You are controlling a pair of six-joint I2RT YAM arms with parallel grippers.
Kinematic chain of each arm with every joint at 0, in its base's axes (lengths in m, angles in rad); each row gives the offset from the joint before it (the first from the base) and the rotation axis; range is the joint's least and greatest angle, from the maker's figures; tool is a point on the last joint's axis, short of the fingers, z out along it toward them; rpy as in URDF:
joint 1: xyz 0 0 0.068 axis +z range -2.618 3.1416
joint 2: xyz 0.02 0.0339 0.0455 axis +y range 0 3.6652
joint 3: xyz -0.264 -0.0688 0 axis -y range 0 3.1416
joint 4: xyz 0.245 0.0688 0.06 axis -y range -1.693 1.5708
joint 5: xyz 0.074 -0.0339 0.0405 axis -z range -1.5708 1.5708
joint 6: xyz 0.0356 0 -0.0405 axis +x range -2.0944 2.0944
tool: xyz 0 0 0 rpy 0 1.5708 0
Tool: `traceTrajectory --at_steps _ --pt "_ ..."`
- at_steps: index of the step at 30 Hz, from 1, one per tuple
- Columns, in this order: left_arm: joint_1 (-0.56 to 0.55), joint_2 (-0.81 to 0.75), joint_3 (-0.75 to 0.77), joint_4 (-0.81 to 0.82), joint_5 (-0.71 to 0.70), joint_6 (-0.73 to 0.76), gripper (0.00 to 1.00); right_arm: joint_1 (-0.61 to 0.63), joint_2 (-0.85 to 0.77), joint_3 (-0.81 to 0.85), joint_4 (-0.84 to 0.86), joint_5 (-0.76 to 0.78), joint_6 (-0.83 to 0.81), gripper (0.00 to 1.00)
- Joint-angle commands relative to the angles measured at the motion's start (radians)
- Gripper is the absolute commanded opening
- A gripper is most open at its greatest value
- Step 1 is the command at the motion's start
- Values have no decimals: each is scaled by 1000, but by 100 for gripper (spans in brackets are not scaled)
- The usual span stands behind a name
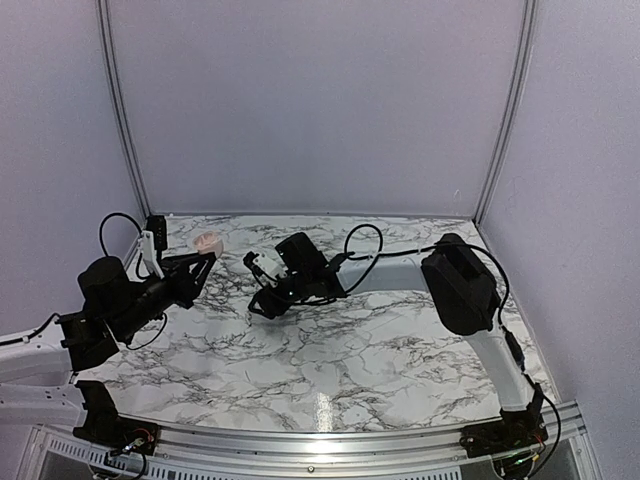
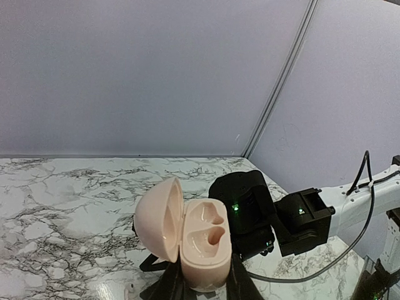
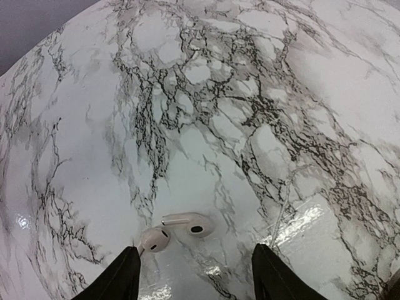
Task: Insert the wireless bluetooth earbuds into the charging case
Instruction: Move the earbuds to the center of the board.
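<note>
My left gripper point(image 2: 203, 276) is clamped on the lower part of the case point(image 2: 203, 240), one finger on each side. I hold it there so that the lid stays free and the two wells are not covered. The lid is open and hangs to the left in my left wrist view, with the hinge on that side. The wells face back toward my wrist, one above the other, so the long axis of the case body stands about upright. Both wells look empty. In the top view the case is at the back left of the table point(image 3: 250, 94), a short way left of my right gripper. It is held up clear of the marble.

My right gripper point(image 3: 199, 272) is open and holds nothing. It hangs low over the two earbuds point(image 3: 178, 230), which are white, lie flat on the table and sit just ahead of my fingertips, between their lines. I think this position is for a pick. The right bud has its stem pointing left, so its long axis runs across, from finger to finger. The left bud is close beside it; its stem is hard to see.
</note>
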Motion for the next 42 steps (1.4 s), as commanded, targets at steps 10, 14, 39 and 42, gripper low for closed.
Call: traceTrajectory --at_steps 10,14,39,42 --pt "9 14 12 -6 14 7 0 42 107 185 -117 51 -95 60" --pt "10 23 18 -6 14 8 0 49 137 227 -127 56 -103 64" --pt "12 38 30 -6 25 14 0 93 -2 -73 -120 234 -217 35" --pt "12 48 37 -4 27 14 0 89 -58 -162 -114 253 -217 31"
